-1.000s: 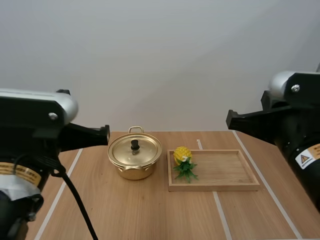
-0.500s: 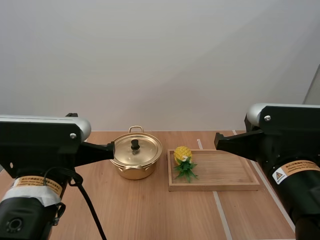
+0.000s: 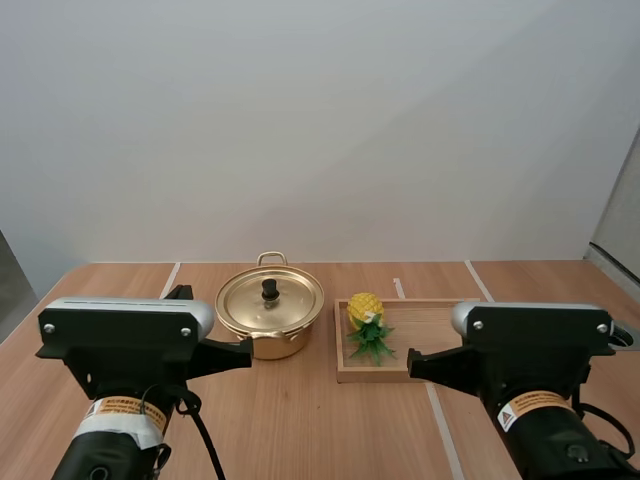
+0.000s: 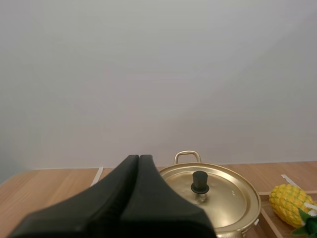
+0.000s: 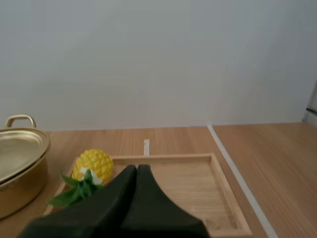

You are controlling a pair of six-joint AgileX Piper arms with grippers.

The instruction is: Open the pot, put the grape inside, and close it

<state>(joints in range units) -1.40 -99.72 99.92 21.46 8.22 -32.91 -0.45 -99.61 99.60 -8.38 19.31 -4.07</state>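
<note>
Standing beside tray (image 3: pixel 440 325) with pineapple (image 3: pixel 365 308): lidded pot (image 3: pixel 270 318)

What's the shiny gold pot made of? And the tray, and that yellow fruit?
The pot looks like metal: gold-coloured and polished, with reflections on its lid; the knob is dull black, maybe plastic. The tray looks like bare pale wood, showing grain. The yellow fruit is likely a plastic toy: bumpy skin, stiff green leaves, though I can't be sure.

Left arm (image 3: pixel 125 335): black housing, silver-grey rounded cap, 2 screws, orange-and-white label.
Right arm (image 3: pixel 535 335): same build, warning triangle on label.
Left gripper (image 4: pixel 139 157): 2 black fingers.
Right gripper (image 5: pixel 137 167): 2 black fingers.
</note>
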